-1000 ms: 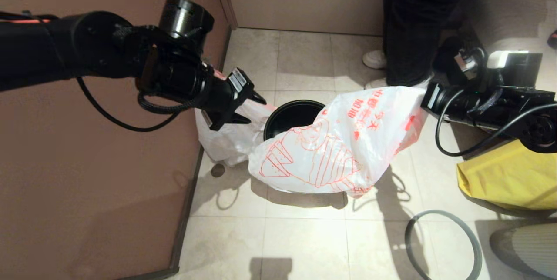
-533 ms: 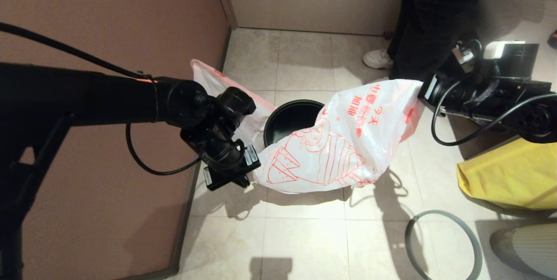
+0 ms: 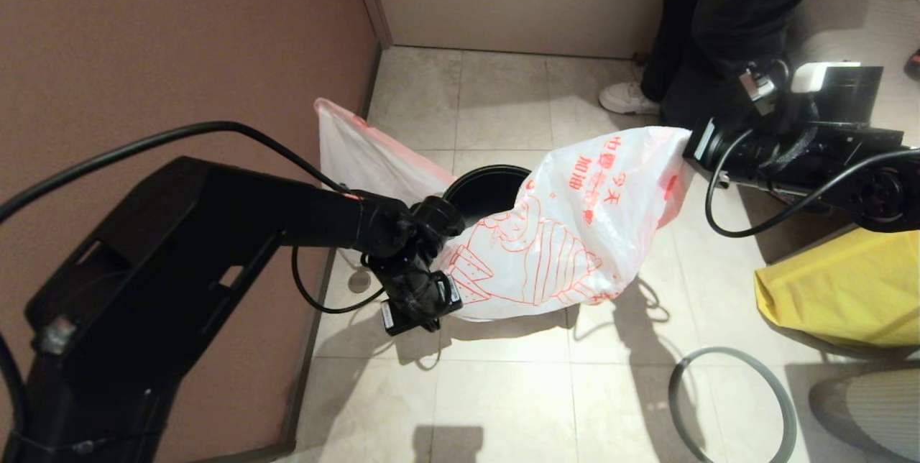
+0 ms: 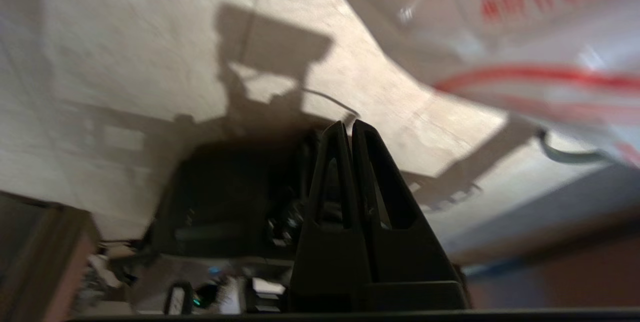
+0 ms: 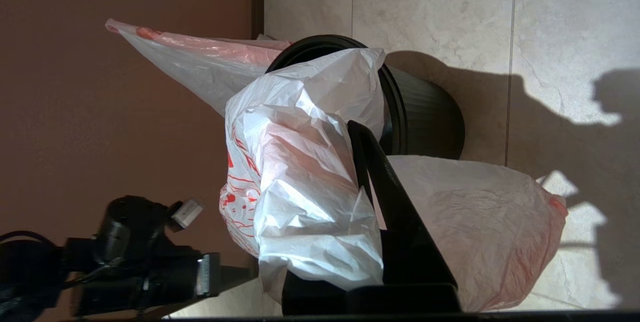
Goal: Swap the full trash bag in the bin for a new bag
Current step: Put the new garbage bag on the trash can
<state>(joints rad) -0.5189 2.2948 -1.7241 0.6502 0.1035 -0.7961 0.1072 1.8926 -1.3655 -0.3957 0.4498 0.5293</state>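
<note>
Since dropping lower, left tool (image 3: 420,312) pressed together, empty | right tool (image 3: 690,150) pinching new bag (image 3: 568,240)

New bag (image 3: 575,247) translucent white, red cartoon print, red characters, pinkish edges. Bin (image 3: 483,190) black. Floor tiles (image 3: 503,405) beige. Ring (image 3: 733,405) grey. Large bag (image 3: 841,290) yellow.

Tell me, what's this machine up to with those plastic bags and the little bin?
It is fitting a fresh liner. The right gripper has its jaws shut on one end of the new bag, holding it stretched over the bin on the tiled floor. The left gripper, jaws shut and empty, is low at the bag's other end. The bin's mouth is partly uncovered. The full trash bag leans against the wall beside the bin, and the grey ring rim lies on the floor, not fitted.
</note>
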